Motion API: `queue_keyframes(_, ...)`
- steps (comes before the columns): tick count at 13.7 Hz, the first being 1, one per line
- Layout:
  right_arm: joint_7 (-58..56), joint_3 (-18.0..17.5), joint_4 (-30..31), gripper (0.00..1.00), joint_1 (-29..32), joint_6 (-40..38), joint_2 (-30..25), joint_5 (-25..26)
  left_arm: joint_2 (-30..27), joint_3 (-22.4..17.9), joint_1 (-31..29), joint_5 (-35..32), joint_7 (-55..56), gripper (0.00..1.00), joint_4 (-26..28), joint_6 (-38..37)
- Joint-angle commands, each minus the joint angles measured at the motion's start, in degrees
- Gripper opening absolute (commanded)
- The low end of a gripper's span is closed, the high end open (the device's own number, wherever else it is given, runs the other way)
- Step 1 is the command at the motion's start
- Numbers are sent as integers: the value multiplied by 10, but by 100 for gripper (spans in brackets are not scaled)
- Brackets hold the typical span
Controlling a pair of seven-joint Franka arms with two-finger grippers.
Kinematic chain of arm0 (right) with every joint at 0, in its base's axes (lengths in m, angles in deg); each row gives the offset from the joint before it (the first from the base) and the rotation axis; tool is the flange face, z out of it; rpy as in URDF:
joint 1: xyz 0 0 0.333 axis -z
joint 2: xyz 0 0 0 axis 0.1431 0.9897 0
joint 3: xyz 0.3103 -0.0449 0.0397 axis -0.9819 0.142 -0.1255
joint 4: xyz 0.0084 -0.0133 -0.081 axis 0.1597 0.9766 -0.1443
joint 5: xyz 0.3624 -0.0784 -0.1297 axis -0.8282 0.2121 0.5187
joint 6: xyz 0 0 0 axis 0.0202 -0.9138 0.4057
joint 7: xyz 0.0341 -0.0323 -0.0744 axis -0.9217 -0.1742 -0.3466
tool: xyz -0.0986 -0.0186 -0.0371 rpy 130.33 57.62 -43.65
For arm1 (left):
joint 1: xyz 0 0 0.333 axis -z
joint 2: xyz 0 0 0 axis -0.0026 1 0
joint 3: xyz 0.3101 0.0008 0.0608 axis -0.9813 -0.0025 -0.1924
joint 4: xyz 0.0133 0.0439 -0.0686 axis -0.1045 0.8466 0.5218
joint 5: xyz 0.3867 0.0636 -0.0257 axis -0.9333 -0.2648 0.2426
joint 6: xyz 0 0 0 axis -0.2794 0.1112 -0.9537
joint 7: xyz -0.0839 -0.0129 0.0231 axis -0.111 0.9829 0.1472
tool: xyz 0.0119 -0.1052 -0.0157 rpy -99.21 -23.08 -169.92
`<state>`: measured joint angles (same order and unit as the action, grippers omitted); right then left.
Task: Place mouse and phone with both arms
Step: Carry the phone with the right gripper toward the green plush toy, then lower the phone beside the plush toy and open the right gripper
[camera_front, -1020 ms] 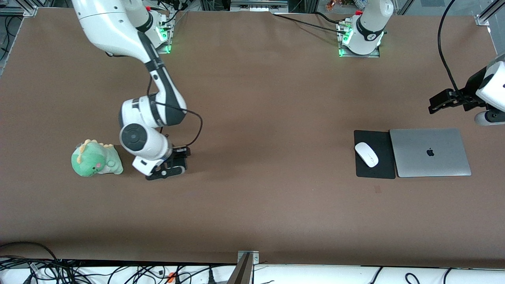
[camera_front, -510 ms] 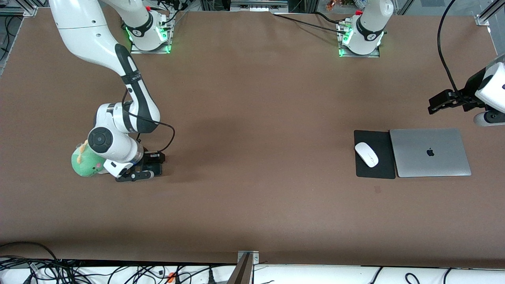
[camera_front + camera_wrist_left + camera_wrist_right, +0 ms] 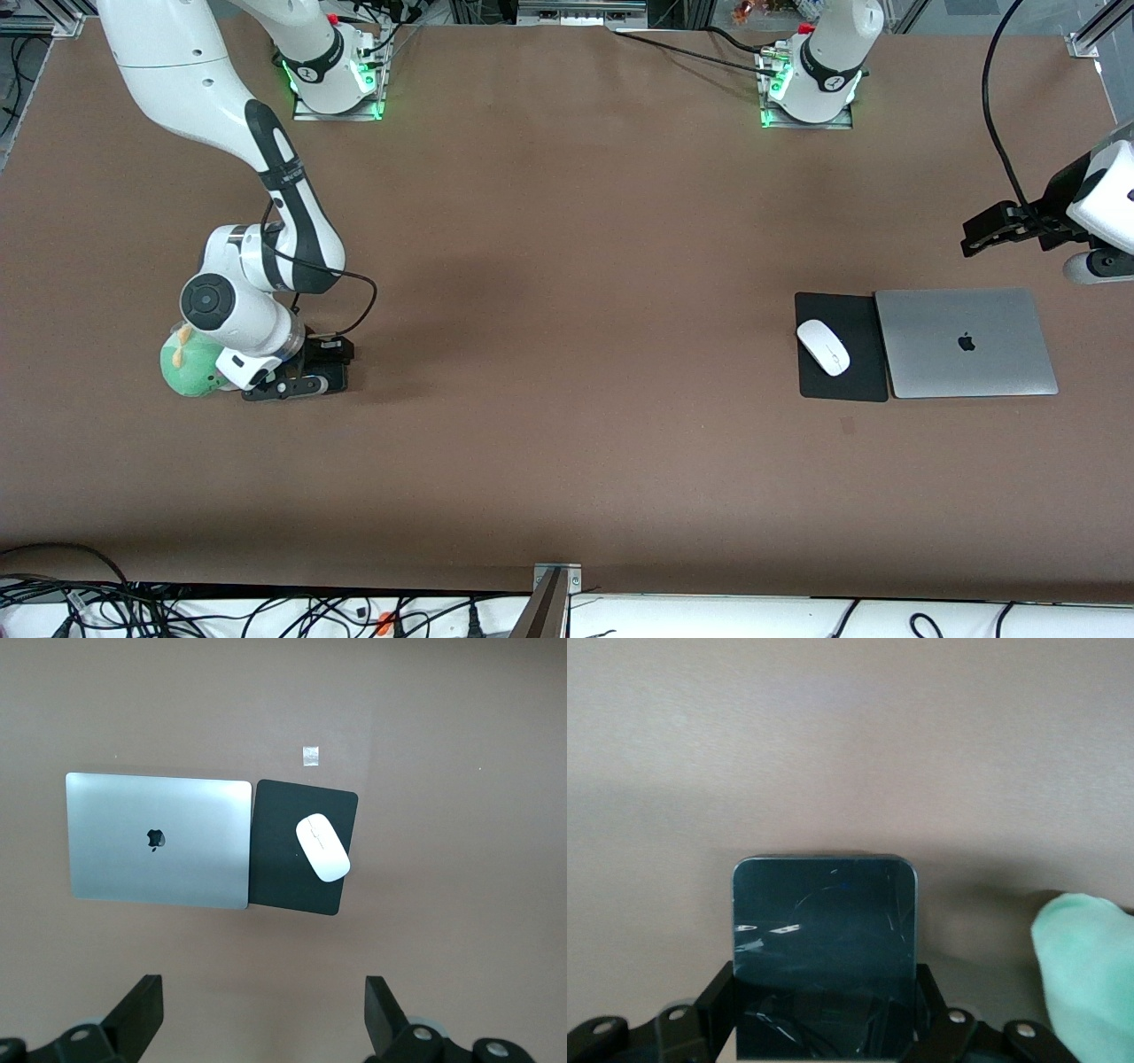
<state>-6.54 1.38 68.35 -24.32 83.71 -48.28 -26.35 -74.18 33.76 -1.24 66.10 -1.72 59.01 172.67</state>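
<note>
The white mouse [image 3: 823, 346] lies on a black mouse pad [image 3: 852, 383] toward the left arm's end of the table; it also shows in the left wrist view [image 3: 322, 848]. My left gripper [image 3: 983, 232] is open and empty, high above the table beside the laptop; in its own view the gripper [image 3: 264, 1001] has its jaws wide apart. My right gripper [image 3: 306, 377] is shut on the black phone [image 3: 824, 921], held flat and low over the table right beside a green plush. In the right wrist view the gripper [image 3: 824, 997] clamps the phone's two long edges.
A closed silver laptop [image 3: 966, 342] lies beside the mouse pad [image 3: 283, 873] and shows in the left wrist view [image 3: 158, 839]. A green dinosaur plush [image 3: 188, 368] sits at the right arm's end, partly covered by the right wrist; its edge shows in the right wrist view [image 3: 1085, 974].
My right arm has carried the phone toward the right arm's end of the table, up against the green plush. The left arm, mouse and laptop have not moved.
</note>
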Motion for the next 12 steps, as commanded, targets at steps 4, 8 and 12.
queue_keyframes(4,-16,-6,-3,100,8,-17,-27,-11,7,1,-4,3,-5,100,-18,-12)
queue_keyframes(8,-15,-3,-90,100,17,-135,-32,-13,7,1,-4,2,-5,100,-17,-13)
queue_keyframes(12,-16,0,-125,100,37,-224,-86,-39,7,1,-4,2,-5,100,-16,-13)
